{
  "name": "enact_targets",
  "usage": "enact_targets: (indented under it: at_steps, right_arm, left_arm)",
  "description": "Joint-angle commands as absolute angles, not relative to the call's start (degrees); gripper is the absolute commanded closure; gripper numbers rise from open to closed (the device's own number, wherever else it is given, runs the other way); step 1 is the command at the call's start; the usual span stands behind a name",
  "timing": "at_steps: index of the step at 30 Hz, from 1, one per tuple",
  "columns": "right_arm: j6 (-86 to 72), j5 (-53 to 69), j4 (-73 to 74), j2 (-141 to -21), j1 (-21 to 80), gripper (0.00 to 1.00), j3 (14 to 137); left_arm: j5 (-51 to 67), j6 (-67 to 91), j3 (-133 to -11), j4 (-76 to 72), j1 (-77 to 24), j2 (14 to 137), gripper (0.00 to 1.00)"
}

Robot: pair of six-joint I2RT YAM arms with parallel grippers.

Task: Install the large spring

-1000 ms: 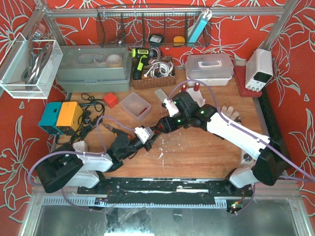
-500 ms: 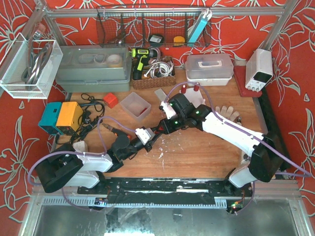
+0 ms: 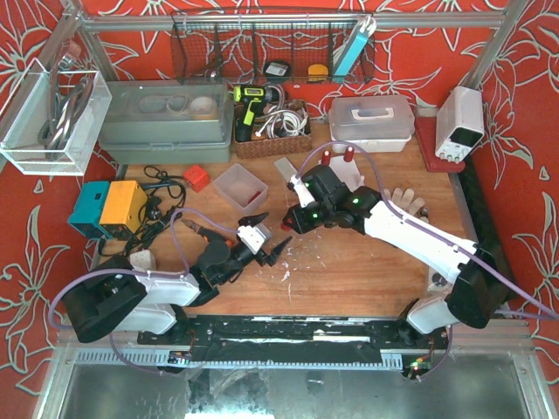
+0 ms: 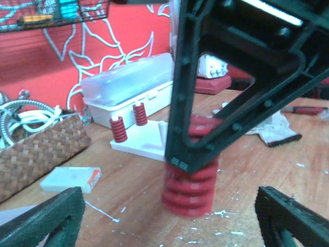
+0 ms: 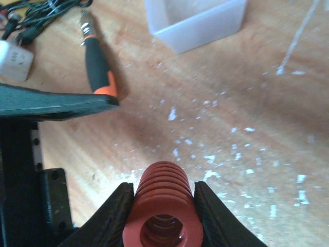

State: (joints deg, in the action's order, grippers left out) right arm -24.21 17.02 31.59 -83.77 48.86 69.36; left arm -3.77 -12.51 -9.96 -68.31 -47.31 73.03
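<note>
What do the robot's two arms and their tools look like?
Both arms mix white link shells with black joints. The left arm and right arm each carry a looping purple cable and a white camera block at the wrist. The left tool and right tool have black, pointed fingers. Small green lights glow on the right wrist.

Spring red, fingers black (screwdriver black and orange), wall red with white flowers.
</note>
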Motion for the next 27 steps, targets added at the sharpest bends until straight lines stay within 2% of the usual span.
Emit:
enact_targets:
  at_steps: [1,3,9,18,27]
  right_arm:
    - [-22.2,5.1,31.4,-79.5,48.4,1.00,69.4]
    - [-21.2,1.5,32.1,-78.8,47.2,1.00,69.2]
    - [-19.9,-3.5,33.4,-77.8,38.8,1.00,68.4]
    - [-16.7,-11.5,32.8,-81.4,25.8,1.00,69.3]
    - [-17.9,-6.4,32.0,-91.4,17.3,1.00,75.4]
  left_arm:
    - [-8.7,-13.1,-10.1,-68.3,-47.5,71.2,0.04]
    - [-9.2,-13.0,-10.1,-68.2,-47.5,71.2,0.00]
    - [-13.5,-12.0,-11.1,-66.5,-47.5,72.5,0.00]
    - [-13.7,-11.3,-11.4,-65.2,-47.5,71.7,0.00]
    - [-13.0,-11.1,-11.3,-64.7,-47.5,70.9,0.00]
